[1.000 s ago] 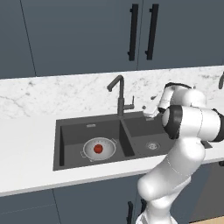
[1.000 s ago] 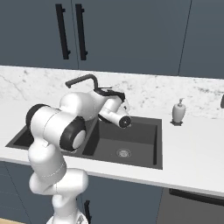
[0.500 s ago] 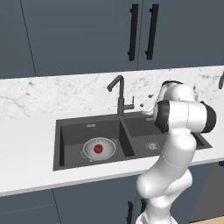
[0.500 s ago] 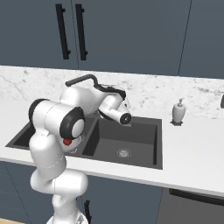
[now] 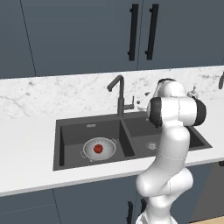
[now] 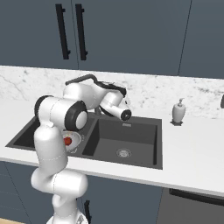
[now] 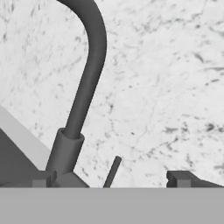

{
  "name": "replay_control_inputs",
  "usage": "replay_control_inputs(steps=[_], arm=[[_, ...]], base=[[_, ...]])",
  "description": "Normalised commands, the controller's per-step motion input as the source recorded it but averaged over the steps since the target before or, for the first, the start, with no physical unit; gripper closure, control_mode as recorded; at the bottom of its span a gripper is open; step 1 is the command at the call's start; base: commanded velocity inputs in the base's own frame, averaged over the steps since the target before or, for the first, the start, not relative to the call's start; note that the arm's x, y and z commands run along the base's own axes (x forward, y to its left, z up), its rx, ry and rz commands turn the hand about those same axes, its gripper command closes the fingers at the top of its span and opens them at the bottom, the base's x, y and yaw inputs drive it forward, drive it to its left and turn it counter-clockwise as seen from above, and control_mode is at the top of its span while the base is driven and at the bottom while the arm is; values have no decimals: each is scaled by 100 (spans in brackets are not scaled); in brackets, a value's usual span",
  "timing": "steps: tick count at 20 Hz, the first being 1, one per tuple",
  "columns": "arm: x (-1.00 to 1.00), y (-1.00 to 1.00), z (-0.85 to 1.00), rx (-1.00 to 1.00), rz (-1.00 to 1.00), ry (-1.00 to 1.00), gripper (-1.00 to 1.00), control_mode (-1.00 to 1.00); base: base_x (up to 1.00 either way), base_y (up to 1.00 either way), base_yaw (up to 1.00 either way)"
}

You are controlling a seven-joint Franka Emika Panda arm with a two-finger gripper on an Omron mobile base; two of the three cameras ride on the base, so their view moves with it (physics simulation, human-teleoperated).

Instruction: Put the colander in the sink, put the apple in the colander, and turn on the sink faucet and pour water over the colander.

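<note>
The colander (image 5: 89, 152) sits in the left basin of the dark sink (image 5: 131, 141) with the red apple (image 5: 98, 148) inside it. In the right base view the apple (image 6: 68, 141) and the colander (image 6: 75, 138) peek out from behind my arm. The sink faucet (image 5: 119, 94) stands behind the divider, and no water runs from it. My gripper (image 5: 141, 101) hovers just right of the faucet's base, open. In the hand view the gripper (image 7: 111, 179) faces the faucet (image 7: 83, 92), whose thin lever (image 7: 112, 171) stands between the fingertips (image 7: 43, 178) without touching them.
A white pump bottle (image 6: 178, 111) stands on the counter right of the sink. The right basin (image 6: 124, 140) holds only its silver drain (image 6: 124, 152). The marble backsplash (image 7: 166, 78) is close behind the faucet. Dark cabinets hang above.
My hand has shifted left towards the faucet's lever, and my elbow has swung more upright. The colander and apple have not moved. The jaws stay open.
</note>
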Motion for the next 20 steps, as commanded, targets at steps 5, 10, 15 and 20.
replay_control_inputs(steps=[5, 10, 15, 20], arm=[[30, 19, -16, 4, 0, 0, -100, -100], [35, 15, -15, 5, 0, 2, -100, -100], [23, -2, -12, 4, 0, 4, -100, -100], [15, -3, -12, 4, 0, 1, -100, -100]], base=[[0, 0, 0], [0, 0, 0], [0, 0, 0], [0, 0, 0]])
